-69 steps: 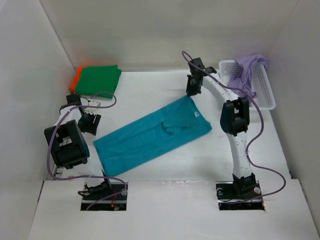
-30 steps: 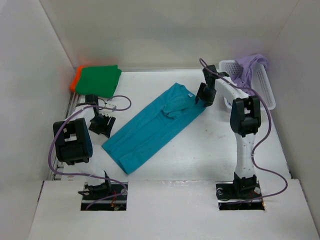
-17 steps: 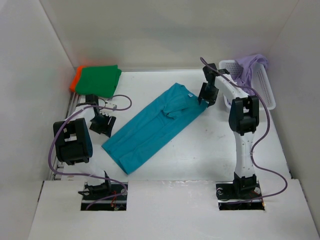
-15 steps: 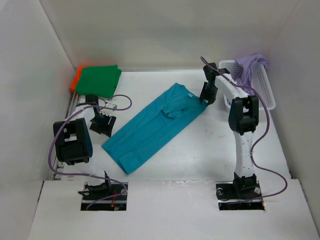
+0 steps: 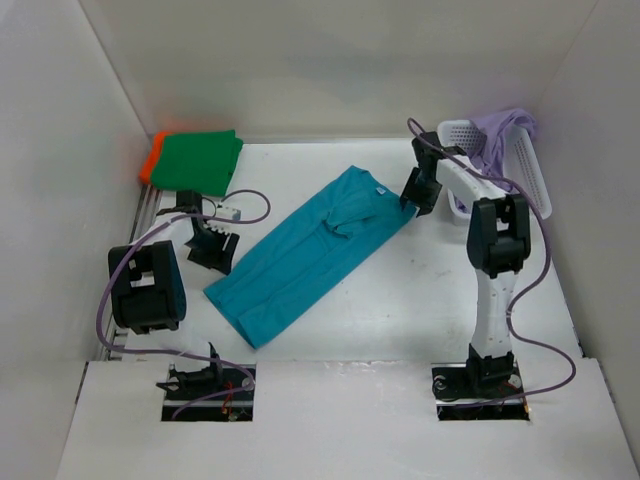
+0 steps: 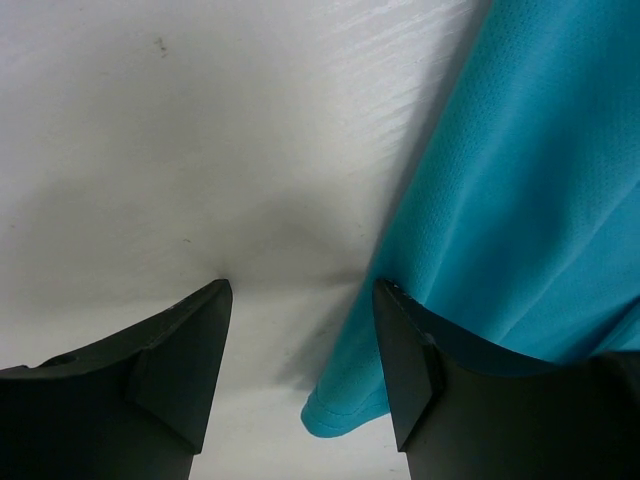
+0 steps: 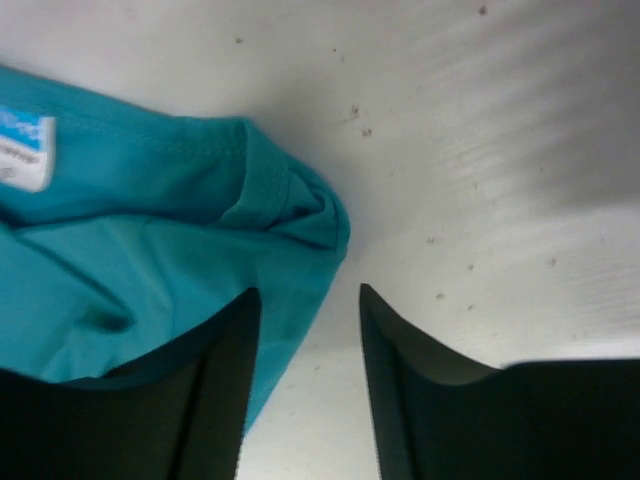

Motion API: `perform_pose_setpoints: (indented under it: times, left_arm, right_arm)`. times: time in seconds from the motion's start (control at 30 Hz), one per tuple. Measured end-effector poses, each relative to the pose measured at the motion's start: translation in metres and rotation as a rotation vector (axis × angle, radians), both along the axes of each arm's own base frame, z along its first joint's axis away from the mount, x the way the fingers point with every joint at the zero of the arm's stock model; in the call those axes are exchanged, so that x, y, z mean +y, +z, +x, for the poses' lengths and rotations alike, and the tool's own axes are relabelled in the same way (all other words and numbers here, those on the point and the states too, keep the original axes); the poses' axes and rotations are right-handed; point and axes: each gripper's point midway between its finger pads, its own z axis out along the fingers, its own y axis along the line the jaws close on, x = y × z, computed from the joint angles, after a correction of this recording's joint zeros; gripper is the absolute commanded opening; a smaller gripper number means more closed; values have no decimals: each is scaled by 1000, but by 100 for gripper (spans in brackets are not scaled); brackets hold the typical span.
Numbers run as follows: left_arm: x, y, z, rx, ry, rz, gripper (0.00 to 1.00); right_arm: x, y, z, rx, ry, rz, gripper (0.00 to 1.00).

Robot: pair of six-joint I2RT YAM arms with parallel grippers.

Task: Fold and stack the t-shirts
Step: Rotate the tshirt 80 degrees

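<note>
1. White table [image 5: 400, 320], one garment spread mid-surface: the teal shirt [image 5: 310, 255] lies flat as a long strip.
2. Key relation: its long axis runs diagonally, from the near-left end by your left arm to the far-right end by your right arm. Each arm is nearest its own end, so neither needs to cross over.
3. Left gripper [image 5: 215, 250] sits at the strip's left edge, close to the near end. In the wrist view its jaws are apart with nothing clamped. The cloth's edge and corner lie in the gap toward the right jaw, and bare table toward the left jaw.
4. Right gripper [image 5: 418, 195] is at the far-right corner. Its jaws are apart and straddle the bunched seam corner without pinching it. The neck label [image 7: 22, 148] is off to its left.
5. Other task items: the green shirt [image 5: 200, 158] lies folded on the orange shirt [image 5: 150, 162] in the far-left corner. The lavender shirt [image 5: 500, 130] is draped over the basket [image 5: 530, 185] at far right.
6. Judgement: both ends look lined up for a grab, and the next fold probably brings one end along the long axis onto the other.
7. Risk: the right jaws hold only a thin edge, so it could slip out.
</note>
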Motion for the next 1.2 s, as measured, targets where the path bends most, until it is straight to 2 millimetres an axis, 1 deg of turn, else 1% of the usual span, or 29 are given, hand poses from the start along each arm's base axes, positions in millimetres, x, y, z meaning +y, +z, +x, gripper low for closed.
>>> perform_pose_setpoints:
  times: [0.07, 0.2, 0.27, 0.33, 0.43, 0.53, 0.7, 0.8, 0.9, 1.07, 1.2]
  left_arm:
    - [-3, 0, -3, 6, 8, -13, 57]
    - [-6, 5, -13, 27, 28, -29, 57]
    - [-7, 10, -14, 22, 39, -33, 58]
    - [-7, 14, -15, 14, 51, -38, 58]
    - [-8, 16, -16, 15, 71, -46, 58]
    - [-9, 16, -17, 23, 80, -50, 58]
    - [-10, 14, -18, 34, 87, -58, 58]
    - [-12, 13, -18, 40, 85, -71, 57]
    - [-16, 10, -18, 55, 83, -90, 57]
    - [-21, 7, -16, 66, 83, -122, 57]
    - [-23, 8, -15, 62, 87, -151, 57]
  right_arm:
    - [1, 14, 1, -60, -29, 15, 53]
    - [2, 52, 20, -226, -112, 69, 58]
    - [-1, 59, 29, -279, -164, 102, 60]
    - [-6, 53, 32, -292, -210, 126, 60]
    - [-14, 34, 23, -248, -267, 143, 61]
    - [-16, 26, 18, -227, -300, 152, 63]
    - [-12, 22, 21, -213, -322, 161, 62]
    - [-10, 22, 27, -209, -328, 163, 62]
    - [-9, 22, 27, -201, -349, 170, 62]
    - [0, 20, 23, -182, -423, 188, 63]
    - [4, 11, 14, -163, -493, 158, 63]
